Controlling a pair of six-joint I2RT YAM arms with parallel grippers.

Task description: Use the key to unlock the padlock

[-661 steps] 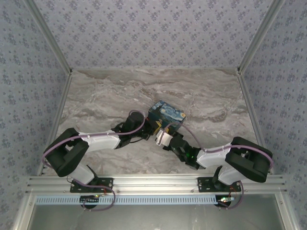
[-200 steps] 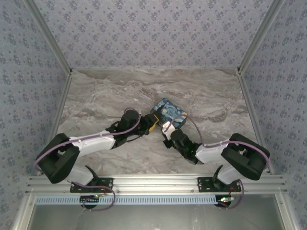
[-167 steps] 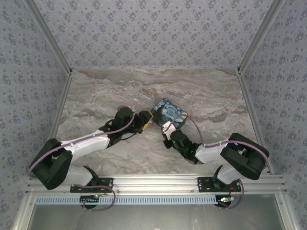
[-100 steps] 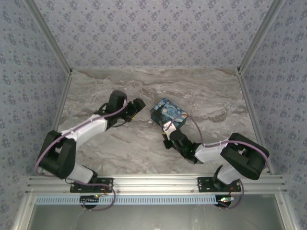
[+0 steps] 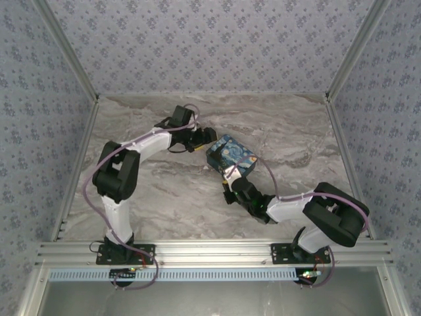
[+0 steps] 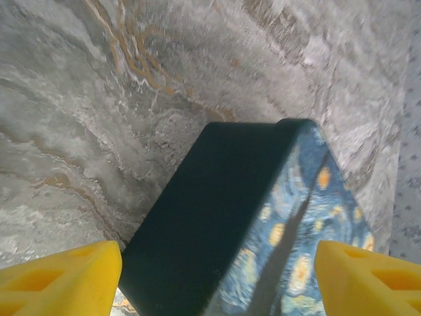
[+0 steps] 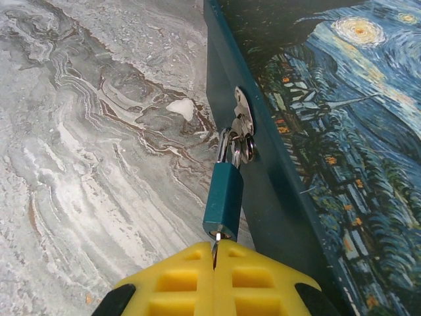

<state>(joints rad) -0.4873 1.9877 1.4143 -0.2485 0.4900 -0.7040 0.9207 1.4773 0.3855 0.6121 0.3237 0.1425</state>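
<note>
A small teal padlock (image 7: 223, 197) with a silver shackle hangs from the metal clasp (image 7: 242, 108) on the dark front of the Starry Night box (image 5: 231, 155). My right gripper (image 7: 214, 245) is shut on the key (image 7: 215, 250). Just a thin silvery blade pokes out between the yellow fingers, its tip at the padlock's bottom keyhole. The key's head is hidden. My left gripper (image 5: 202, 139) is open at the box's far left corner, a yellow fingertip (image 6: 72, 276) on either side of the box (image 6: 223, 217), not touching it.
The box sits mid-table on the marble top (image 5: 145, 197). A small white fleck (image 7: 179, 107) lies on the marble left of the clasp. Patterned walls close in the back and sides, and an aluminium rail (image 5: 210, 250) runs along the near edge.
The left arm has swung away from the box's near-left side round to its far left, and its gripper has opened. The right gripper has stayed at the padlock.
</note>
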